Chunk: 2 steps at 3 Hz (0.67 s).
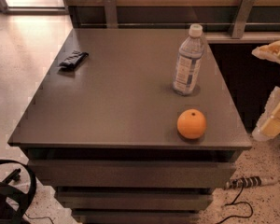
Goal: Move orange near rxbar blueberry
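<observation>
The orange [192, 123] sits on the dark table [121, 101] near its front right corner, stem dimple up. The rxbar blueberry [73, 59], a flat dark crinkled packet, lies near the table's far left edge, well apart from the orange. My gripper [273, 120] shows as pale cream parts at the right edge of the view, beyond the table's right side and away from both objects. It holds nothing that I can see.
A clear plastic water bottle [188, 61] with a white cap stands upright behind the orange. The table has drawers below. A cable [245, 183] lies on the floor at the right. Black chair parts [9, 195] sit at the bottom left.
</observation>
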{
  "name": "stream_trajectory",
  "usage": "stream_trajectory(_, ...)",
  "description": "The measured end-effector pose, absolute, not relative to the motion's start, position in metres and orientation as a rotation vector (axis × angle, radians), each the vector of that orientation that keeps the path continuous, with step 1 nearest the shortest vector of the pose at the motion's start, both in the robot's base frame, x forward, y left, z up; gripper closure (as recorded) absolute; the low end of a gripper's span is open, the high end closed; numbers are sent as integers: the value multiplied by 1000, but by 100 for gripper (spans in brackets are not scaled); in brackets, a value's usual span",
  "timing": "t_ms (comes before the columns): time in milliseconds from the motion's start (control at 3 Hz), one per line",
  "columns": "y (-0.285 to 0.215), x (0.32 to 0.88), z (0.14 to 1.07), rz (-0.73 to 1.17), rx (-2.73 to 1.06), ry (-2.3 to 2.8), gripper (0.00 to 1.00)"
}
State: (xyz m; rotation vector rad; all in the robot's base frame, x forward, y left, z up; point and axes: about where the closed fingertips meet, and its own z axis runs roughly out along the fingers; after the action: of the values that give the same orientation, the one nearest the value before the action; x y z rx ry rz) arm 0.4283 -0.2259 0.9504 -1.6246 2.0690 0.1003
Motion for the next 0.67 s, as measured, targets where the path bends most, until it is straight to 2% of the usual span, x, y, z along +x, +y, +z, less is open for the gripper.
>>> stream_trajectory(667,-218,421,912,372,-1516,1864,0)
